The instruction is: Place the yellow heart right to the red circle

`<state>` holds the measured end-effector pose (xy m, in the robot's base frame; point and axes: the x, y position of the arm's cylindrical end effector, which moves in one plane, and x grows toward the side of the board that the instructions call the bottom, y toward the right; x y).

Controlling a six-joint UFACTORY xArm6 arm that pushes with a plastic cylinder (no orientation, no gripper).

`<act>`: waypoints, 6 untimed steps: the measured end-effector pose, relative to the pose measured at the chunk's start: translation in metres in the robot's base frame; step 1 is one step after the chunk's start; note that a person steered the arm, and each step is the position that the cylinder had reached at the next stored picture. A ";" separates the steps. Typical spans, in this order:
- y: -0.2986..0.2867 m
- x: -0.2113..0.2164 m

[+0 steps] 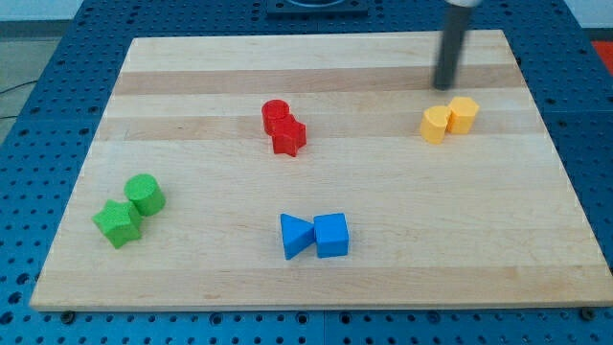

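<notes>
The red circle (275,114) sits near the board's middle, touching a red star (288,136) just below and to its right. Two yellow blocks touch at the view's right: the left one (436,125) looks like the yellow heart, the right one (464,114) is a hexagon-like block. My tip (443,86) is moving low over the board just above the yellow pair, a little above the left yellow block, not touching it.
A green circle (145,194) and green star (118,222) touch at the view's lower left. A blue triangle (296,236) and blue cube (331,235) touch at the bottom middle. The wooden board (192,77) lies on a blue pegboard.
</notes>
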<state>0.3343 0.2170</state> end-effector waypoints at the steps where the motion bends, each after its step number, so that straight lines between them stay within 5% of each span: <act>1: 0.024 0.066; 4: -0.101 0.036; 5: -0.169 0.037; 6: -0.168 0.064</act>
